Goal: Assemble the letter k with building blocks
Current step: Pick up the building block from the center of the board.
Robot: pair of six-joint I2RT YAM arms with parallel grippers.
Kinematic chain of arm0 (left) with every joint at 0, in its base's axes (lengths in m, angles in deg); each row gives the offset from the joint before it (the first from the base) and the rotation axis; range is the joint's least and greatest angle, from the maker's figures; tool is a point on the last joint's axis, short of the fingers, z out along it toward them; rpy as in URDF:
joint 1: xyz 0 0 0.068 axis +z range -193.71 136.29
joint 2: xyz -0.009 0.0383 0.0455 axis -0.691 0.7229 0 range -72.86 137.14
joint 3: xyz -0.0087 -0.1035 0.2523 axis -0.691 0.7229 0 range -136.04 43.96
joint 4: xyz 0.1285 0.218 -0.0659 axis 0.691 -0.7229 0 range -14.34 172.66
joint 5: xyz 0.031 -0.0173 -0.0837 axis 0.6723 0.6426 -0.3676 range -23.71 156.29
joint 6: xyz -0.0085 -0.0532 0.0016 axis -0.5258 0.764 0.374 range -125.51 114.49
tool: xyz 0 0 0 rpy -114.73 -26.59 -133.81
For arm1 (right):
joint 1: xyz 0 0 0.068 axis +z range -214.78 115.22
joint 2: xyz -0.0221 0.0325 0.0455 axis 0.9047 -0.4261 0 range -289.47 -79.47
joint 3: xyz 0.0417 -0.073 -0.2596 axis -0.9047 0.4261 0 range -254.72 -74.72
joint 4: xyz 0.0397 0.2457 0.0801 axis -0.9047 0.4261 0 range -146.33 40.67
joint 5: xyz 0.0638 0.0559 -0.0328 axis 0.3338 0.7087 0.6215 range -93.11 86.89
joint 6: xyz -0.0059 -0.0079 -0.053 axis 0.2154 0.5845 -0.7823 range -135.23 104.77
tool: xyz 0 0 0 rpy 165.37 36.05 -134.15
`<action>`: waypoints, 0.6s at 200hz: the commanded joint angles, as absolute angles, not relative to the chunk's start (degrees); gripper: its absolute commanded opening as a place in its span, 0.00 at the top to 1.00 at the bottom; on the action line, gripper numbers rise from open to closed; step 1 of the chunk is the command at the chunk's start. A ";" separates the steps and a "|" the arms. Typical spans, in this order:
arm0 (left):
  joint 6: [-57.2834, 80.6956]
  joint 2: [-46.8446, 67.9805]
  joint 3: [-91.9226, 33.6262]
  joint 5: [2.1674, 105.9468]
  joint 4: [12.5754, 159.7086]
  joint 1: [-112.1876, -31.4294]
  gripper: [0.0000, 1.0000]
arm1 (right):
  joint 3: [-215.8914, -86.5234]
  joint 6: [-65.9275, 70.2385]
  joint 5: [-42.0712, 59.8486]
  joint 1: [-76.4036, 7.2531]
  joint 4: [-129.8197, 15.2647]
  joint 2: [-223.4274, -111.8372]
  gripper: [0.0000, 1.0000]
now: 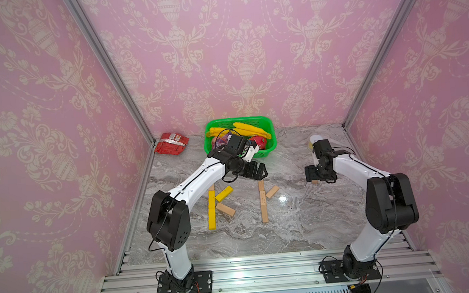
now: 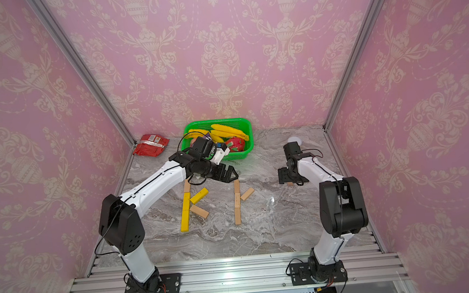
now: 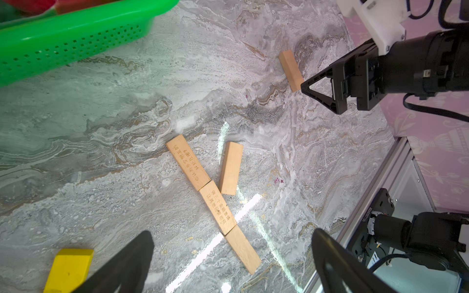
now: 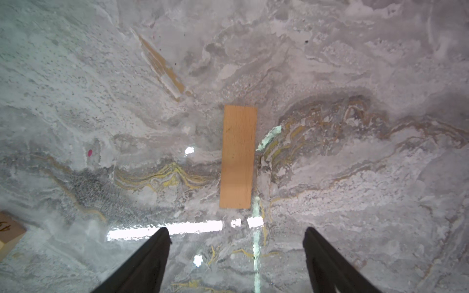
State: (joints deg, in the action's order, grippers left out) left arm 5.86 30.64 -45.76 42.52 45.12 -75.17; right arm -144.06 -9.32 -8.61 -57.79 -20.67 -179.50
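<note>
Counter (image 1: pixel 249 237) lower centre: open passage. Green basket (image 1: pixel 268 151) blocks upper centre; building blocks (image 1: pixel 264 207) crowd middle.

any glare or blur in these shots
In both top views, a small glare spot on the table; left wrist: glare streaks cross the wood stem, basket blurred; right wrist: a glare strip by the sharp block.

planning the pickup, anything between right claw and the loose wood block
No, only bare marble separates right claw and loose wood block, per right wrist view.
</note>
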 commanded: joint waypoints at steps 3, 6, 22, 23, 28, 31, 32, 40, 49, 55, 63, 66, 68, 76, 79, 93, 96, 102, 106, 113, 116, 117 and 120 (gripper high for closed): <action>6.00 28.53 -44.15 44.76 46.94 -73.79 0.01 | -149.86 -11.41 -7.13 -59.13 -17.11 -184.17 0.22; 5.87 28.42 -43.99 44.95 46.97 -73.70 0.01 | -150.57 -11.52 -6.77 -59.30 -16.88 -184.80 0.23; 4.95 28.75 -43.90 46.21 46.37 -73.68 0.01 | -153.64 -11.97 -6.44 -59.50 -15.22 -187.79 0.28; 4.95 28.74 -43.92 46.27 46.37 -73.64 0.01 | -153.82 -12.02 -6.40 -59.50 -15.12 -187.95 0.28; 4.79 28.90 -43.93 46.77 46.19 -73.55 0.01 | -154.70 -12.04 -6.10 -59.50 -14.68 -188.70 0.29; 4.77 29.02 -43.93 46.92 46.08 -73.62 0.01 | -155.16 -12.14 -5.76 -59.57 -14.25 -189.04 0.30; 4.73 29.06 -43.93 46.98 46.09 -73.61 0.01 | -155.32 -12.19 -5.66 -59.58 -14.19 -189.19 0.30; 4.59 29.24 -44.09 47.41 45.84 -73.58 0.01 | -156.72 -12.28 -4.82 -59.65 -12.96 -190.23 0.32; 4.42 29.44 -44.43 47.65 45.42 -73.59 0.01 | -158.30 -12.21 -4.05 -59.68 -11.53 -191.28 0.34; 4.34 29.48 -44.55 47.87 45.23 -73.59 0.01 | -159.39 -12.18 -3.32 -59.74 -10.25 -192.11 0.34; 4.21 29.42 -44.64 48.24 45.07 -73.57 0.01 | -160.77 -11.94 -3.07 -59.77 -8.44 -193.02 0.34; 4.14 29.33 -44.64 48.40 45.05 -73.57 0.01 | -161.08 -11.79 -2.90 -59.77 -8.02 -193.23 0.34; 4.11 29.26 -44.59 48.50 45.02 -73.59 0.01 | -161.28 -11.69 -2.68 -59.77 -7.71 -193.29 0.34; 4.14 29.12 -44.68 48.83 44.89 -73.58 0.01 | -161.78 -11.50 -2.11 -59.77 -6.86 -193.74 0.34; 4.02 29.15 -44.72 48.88 44.85 -73.59 0.01 | -161.86 -11.38 -2.11 -59.76 -6.63 -193.80 0.34; 4.05 29.03 -44.90 49.03 44.61 -73.50 0.01 | -162.16 -10.90 -2.40 -59.74 -5.42 -194.31 0.34; 4.00 29.04 -44.90 49.06 44.56 -73.43 0.01 | -162.24 -10.85 -2.36 -59.70 -5.21 -194.40 0.35; 4.06 29.03 -44.90 49.12 44.59 -73.42 0.01 | -162.19 -10.80 -2.31 -59.83 -4.77 -194.58 0.37; 4.02 29.02 -44.90 49.15 44.60 -73.42 0.01 | -162.10 -10.70 -2.35 -59.72 -4.68 -194.60 0.38; 3.98 29.05 -44.77 49.15 44.60 -73.42 0.01 | -161.87 -10.54 -2.61 -59.85 -4.47 -194.67 0.39; 4.00 29.09 -44.74 49.21 44.66 -73.41 0.01 | -161.68 -10.49 -2.81 -59.79 -4.47 -194.69 0.39; 3.99 29.13 -44.73 49.18 44.67 -73.41 0.01 | -161.62 -10.49 -2.83 -59.82 -4.52 -194.65 0.39; 4.05 29.20 -44.73 49.17 44.69 -73.42 0.01 | -161.37 -10.48 -2.92 -59.85 -4.55 -194.62 0.39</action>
State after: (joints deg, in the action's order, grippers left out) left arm 5.53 30.49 -44.58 47.61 45.75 -73.86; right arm -160.98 -11.17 -3.25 -59.56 -8.58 -193.94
